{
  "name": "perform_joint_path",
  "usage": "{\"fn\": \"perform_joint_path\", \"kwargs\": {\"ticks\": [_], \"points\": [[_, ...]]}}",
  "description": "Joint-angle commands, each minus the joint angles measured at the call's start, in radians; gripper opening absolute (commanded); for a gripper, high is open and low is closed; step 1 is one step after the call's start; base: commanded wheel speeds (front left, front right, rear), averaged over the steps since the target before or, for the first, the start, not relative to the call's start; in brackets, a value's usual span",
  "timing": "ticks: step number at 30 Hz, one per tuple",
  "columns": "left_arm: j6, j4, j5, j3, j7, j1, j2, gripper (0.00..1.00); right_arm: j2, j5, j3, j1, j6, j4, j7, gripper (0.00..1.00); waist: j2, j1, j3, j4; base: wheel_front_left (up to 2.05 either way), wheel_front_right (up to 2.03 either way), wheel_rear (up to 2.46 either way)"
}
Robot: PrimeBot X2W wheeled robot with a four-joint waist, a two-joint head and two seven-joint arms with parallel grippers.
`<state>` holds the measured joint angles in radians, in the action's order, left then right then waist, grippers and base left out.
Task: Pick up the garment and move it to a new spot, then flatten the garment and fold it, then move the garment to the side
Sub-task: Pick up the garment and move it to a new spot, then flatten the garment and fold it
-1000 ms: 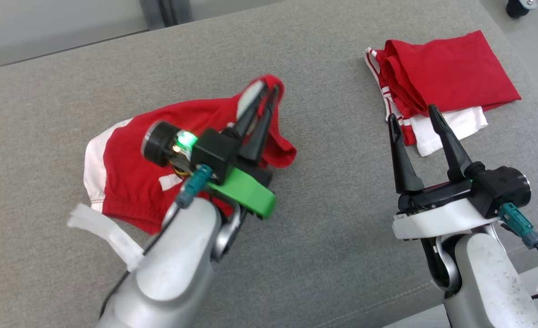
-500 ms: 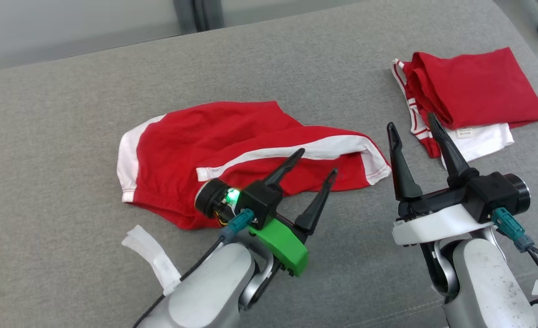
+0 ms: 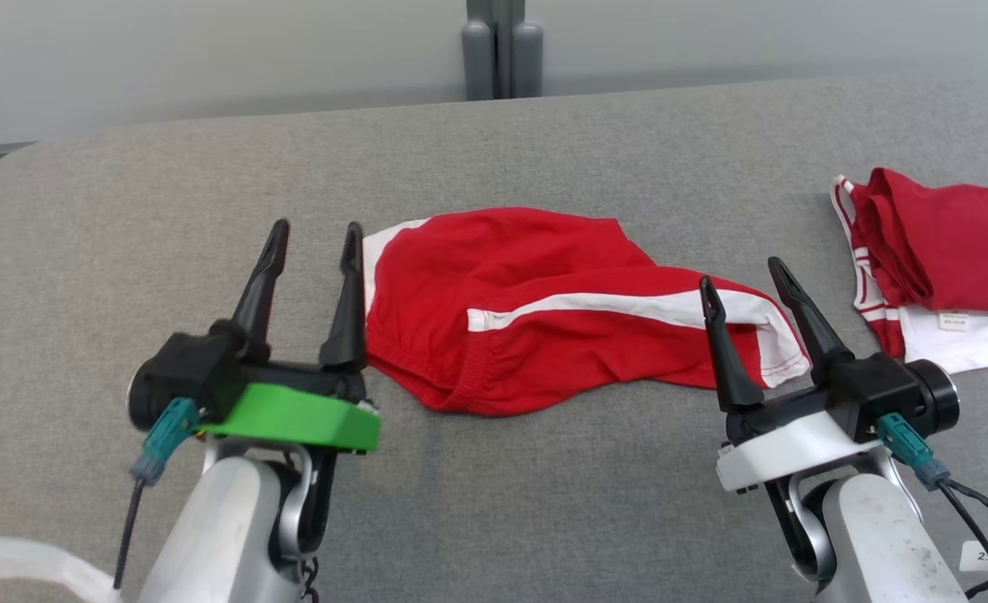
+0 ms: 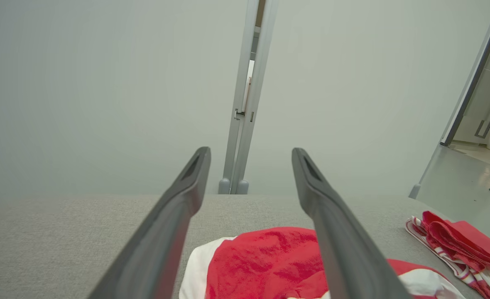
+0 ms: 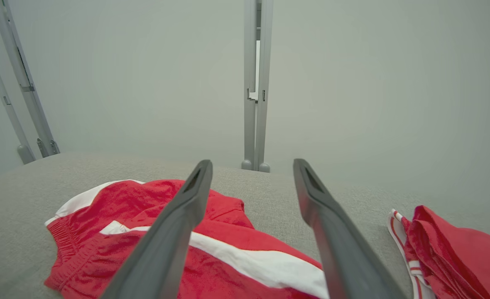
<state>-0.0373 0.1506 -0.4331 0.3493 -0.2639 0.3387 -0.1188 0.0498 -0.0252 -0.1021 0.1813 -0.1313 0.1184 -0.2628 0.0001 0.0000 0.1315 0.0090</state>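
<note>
Red fabric with a white side stripe identifies the garment [image 3: 544,310], which lies crumpled and unfolded near the middle of the grey upholstered bench [image 3: 544,134]. Its gathered waistband edge faces me, and its white-trimmed hem points to my right. My left end effector [image 3: 316,234] hovers just beside the garment's left edge, its 2 fingers spread apart with nothing between them. My right end effector [image 3: 740,276] is positioned over the garment's right end, its 2 fingers likewise spread and empty; whether they touch the cloth cannot be determined. A separate stack of folded red and white clothing [image 3: 946,243] rests near the bench's right edge, apart from the garment. Behind the bench stands a pale wall with 1 grey vertical post [image 3: 498,50]. A white strap [image 3: 25,565] hangs by my left forearm.
</note>
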Motion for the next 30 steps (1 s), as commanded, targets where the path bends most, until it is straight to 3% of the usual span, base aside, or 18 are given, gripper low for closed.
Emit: {"fn": "perform_joint_path", "kwargs": {"ticks": [1,12,18,30], "points": [[0.015,-0.017,0.01,-0.036,0.0,-0.046,-0.002,1.0,0.002,0.003,0.002,-0.016,0.001,0.001,-0.003,1.0,-0.0001,0.0,-0.044,0.05,0.0,0.0,0.0],[0.107,-0.062,0.062,-0.242,0.0,-0.256,0.059,1.0,0.002,-0.014,-0.006,-0.057,0.001,0.016,-0.003,1.0,-0.0001,0.0,-0.059,0.072,0.0,0.0,0.0],[0.134,-0.049,0.096,-0.265,0.0,-0.283,0.067,1.0,0.002,-0.023,-0.007,-0.06,0.001,0.017,-0.003,1.0,-0.0001,0.0,-0.074,0.062,0.0,0.0,0.0],[0.144,-0.032,0.071,-0.228,0.0,-0.277,0.068,1.0,0.002,-0.036,-0.021,-0.051,0.001,0.001,-0.003,1.0,-0.0001,0.0,-0.053,0.04,0.0,0.0,0.0]]}}
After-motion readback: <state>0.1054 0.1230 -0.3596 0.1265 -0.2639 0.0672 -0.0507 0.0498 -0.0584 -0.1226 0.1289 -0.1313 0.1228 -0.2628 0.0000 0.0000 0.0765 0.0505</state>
